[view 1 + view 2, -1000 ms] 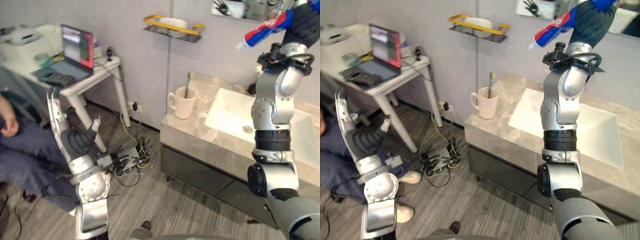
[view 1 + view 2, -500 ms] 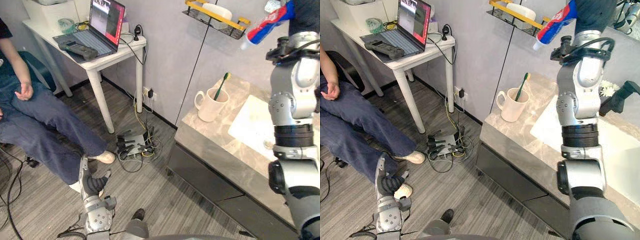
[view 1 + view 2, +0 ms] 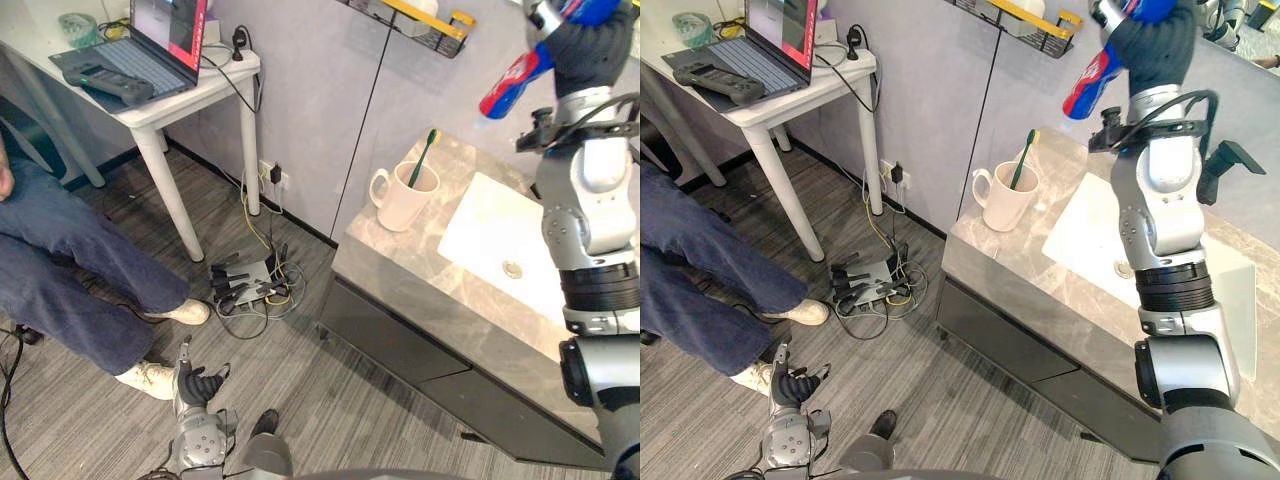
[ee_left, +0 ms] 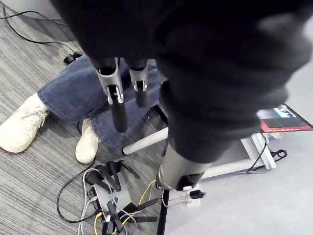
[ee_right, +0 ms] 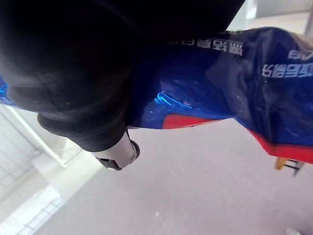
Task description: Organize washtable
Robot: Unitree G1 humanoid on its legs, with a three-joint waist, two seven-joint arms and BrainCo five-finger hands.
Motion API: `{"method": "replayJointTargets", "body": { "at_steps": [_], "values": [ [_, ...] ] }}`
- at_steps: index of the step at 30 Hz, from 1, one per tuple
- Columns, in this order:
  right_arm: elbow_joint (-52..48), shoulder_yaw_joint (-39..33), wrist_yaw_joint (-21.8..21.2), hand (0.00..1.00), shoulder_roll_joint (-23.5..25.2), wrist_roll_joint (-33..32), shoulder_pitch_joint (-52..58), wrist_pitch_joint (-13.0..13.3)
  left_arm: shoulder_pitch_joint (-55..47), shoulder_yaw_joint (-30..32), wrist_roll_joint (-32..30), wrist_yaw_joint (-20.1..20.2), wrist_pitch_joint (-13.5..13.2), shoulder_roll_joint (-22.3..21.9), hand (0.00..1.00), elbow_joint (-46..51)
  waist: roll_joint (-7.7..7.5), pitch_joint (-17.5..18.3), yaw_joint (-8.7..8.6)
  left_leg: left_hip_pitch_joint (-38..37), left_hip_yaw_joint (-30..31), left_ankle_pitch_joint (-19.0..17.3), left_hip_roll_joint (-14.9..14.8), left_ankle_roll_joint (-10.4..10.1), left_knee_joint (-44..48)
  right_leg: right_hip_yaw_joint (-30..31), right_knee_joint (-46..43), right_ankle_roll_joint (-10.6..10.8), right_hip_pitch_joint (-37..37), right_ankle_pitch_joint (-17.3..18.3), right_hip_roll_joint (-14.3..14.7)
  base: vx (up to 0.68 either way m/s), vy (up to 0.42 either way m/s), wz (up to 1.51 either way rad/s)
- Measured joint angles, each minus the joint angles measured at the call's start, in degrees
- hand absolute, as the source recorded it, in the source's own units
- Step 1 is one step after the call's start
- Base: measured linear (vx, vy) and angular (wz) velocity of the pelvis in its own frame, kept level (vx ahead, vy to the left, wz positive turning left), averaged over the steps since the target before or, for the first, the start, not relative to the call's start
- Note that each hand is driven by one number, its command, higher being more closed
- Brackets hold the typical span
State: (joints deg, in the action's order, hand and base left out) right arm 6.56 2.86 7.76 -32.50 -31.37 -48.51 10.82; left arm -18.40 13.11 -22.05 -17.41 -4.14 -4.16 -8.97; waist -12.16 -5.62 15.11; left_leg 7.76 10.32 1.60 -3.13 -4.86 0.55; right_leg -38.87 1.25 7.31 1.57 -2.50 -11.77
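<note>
Above the mug (image 3: 400, 197), the right hand (image 3: 590, 48) curls round a toothpaste tube (image 3: 508, 87) — light, soft, likely slippery — a gentle mid-body hold seems safest.

Silver-grey arms (image 3: 585, 195); dark-covered right hand (image 3: 590, 50)

Washtable and surroundings: count by kind.
On or above the washtable (image 3: 425, 295), of which there is one: one sink basin (image 3: 497, 243), one black faucet (image 3: 1221, 166), one white mug (image 3: 400, 199), one green toothbrush (image 3: 423, 154), one blue, red and white toothpaste tube (image 3: 514, 82), one yellow-rimmed wall shelf (image 3: 428, 21). Beside it: one white side table (image 3: 158, 107), one laptop (image 3: 152, 44), one dark controller (image 3: 104, 82), one router on the floor, one seated person, two white shoes (image 3: 183, 312) (image 3: 144, 378). Robot hands, two: left hand (image 3: 197, 386), right hand (image 3: 590, 47).
</note>
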Motion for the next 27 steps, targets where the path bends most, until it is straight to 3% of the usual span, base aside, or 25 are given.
{"method": "replayJointTargets", "body": {
  "at_steps": [14,27],
  "values": [
    [0.0,-3.3,3.6,1.00,3.1,-2.3,0.1,0.2,2.8,-0.5,2.7,1.1,0.0,1.5,0.00,-5.4,-0.87,-1.0,0.43,2.2,-0.1,-0.7,-1.0,-0.5,0.4,0.5,0.0,-0.1,-2.0,0.0,0.9,0.00,-0.004,-0.01],
    [0.0,-5.1,4.8,1.00,9.8,-4.2,2.3,1.8,5.3,-1.2,5.7,0.7,0.1,2.5,0.00,-6.9,-1.53,-2.6,1.41,3.5,0.7,-1.0,-1.7,-0.5,0.5,0.4,-0.1,-0.8,-3.0,-0.7,1.3,0.00,-0.002,0.01]
  ]
}}
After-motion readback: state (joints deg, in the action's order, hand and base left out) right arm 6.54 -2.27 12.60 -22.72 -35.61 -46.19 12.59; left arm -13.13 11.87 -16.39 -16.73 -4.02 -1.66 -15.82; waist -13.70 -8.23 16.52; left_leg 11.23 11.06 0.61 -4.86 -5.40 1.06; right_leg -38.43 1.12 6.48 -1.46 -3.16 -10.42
